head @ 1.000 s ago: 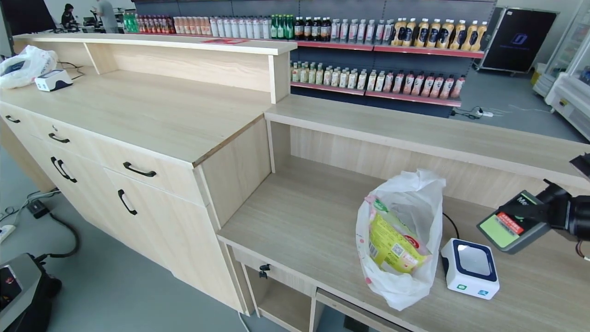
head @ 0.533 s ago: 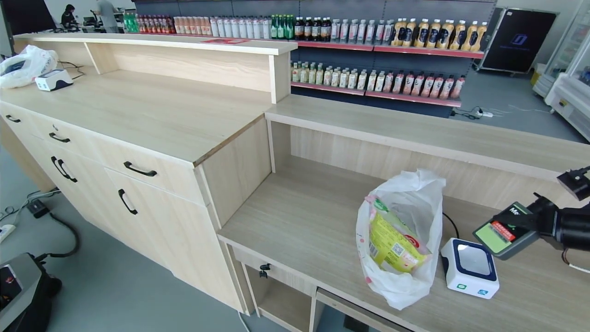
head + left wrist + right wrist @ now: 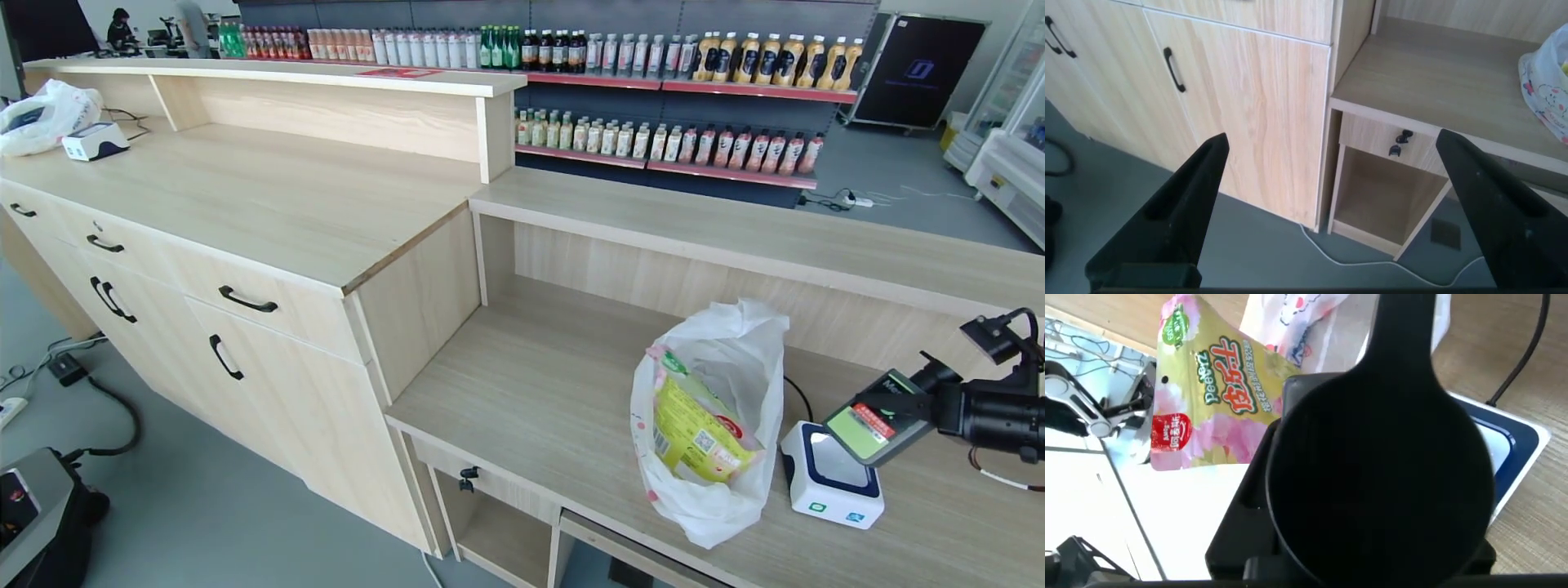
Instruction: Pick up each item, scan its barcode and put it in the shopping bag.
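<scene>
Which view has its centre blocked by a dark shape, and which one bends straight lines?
Right wrist view: a black mass near the lens covers the centre, hiding part of the scanner. Head view: edges of the counter splay and tilt toward the corners.

White bag (image 3: 735, 343) flecked pink, its packet (image 3: 690, 429) yellow and green; scanner (image 3: 824, 494) white with navy frame; box (image 3: 867, 418) grey, green-faced, red-labelled.

A white shopping bag (image 3: 735, 351) stands open near the counter's (image 3: 531, 384) front edge, with a yellow packet (image 3: 694, 437), probably snacks, upright inside. Just beside it sits a white, blue-rimmed scanner (image 3: 824, 494). A flat grey pack (image 3: 869, 420), green-labelled, is held tilted above the scanner.
</scene>
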